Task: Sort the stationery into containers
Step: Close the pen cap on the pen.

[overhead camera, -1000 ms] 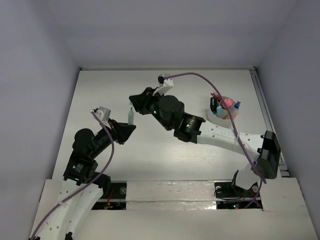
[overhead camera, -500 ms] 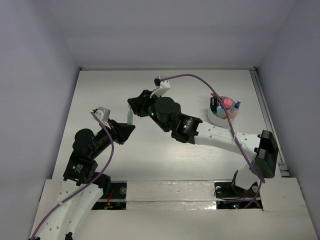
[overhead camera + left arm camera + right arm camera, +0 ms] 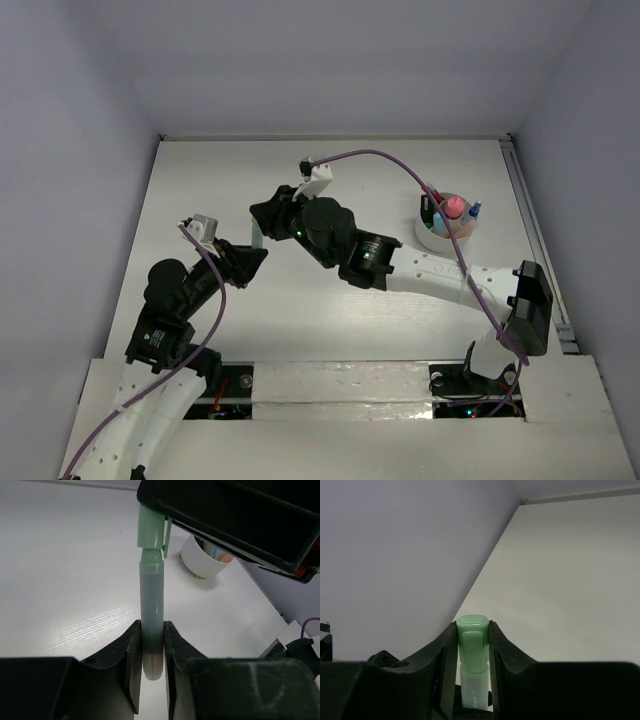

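A green marker (image 3: 151, 590) stands upright between both grippers, left of the table's middle. My left gripper (image 3: 151, 630) is shut on its lower barrel, and the marker's bottom end shows between the fingers. My right gripper (image 3: 472, 625) is shut on the marker's light green cap (image 3: 472, 645). In the top view the right gripper (image 3: 262, 215) covers most of the marker (image 3: 258, 238), just above the left gripper (image 3: 255, 255). The round whitish cup (image 3: 425, 232) at the right holds several coloured stationery items, among them a pink-capped bottle (image 3: 453, 207).
The cup (image 3: 202, 562) shows beyond the marker in the left wrist view. A purple cable (image 3: 380, 155) arcs from the right wrist over the cup. A rail (image 3: 530, 220) runs along the table's right edge. Walls close in the left, far and right sides.
The right arm has shifted a little to the left, and its gripper now hides more of the marker in the top view. The left arm has shifted very slightly to the left too.
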You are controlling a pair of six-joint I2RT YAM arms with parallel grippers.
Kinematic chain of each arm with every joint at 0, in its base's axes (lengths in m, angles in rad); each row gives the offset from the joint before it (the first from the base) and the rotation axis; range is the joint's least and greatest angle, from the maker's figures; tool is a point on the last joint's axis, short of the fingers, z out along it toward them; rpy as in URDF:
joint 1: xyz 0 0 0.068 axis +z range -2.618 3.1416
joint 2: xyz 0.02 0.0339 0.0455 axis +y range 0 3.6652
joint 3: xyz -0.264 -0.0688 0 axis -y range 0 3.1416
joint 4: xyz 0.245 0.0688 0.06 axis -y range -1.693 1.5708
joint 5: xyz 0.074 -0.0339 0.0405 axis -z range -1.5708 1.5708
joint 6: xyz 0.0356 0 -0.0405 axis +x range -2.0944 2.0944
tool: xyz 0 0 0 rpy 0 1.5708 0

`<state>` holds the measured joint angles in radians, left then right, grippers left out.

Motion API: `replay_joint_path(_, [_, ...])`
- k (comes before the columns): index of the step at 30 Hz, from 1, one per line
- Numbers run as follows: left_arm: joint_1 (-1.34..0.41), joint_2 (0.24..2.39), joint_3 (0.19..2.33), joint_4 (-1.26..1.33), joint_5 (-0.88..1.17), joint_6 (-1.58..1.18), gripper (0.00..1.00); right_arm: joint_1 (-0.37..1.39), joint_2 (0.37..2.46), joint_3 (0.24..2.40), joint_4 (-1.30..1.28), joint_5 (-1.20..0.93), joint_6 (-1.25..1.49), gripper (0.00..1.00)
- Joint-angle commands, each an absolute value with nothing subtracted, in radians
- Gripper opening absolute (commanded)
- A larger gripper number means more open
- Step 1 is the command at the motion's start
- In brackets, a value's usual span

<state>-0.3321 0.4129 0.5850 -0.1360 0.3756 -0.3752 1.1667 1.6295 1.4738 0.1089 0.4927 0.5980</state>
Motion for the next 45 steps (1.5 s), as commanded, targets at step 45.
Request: replay_joint_path(45, [-0.336,0.393,0.617,-0.104,0.36,-0.367,0.0,1.233,1.554,1.098,0.078,0.101,0.741,0.0])
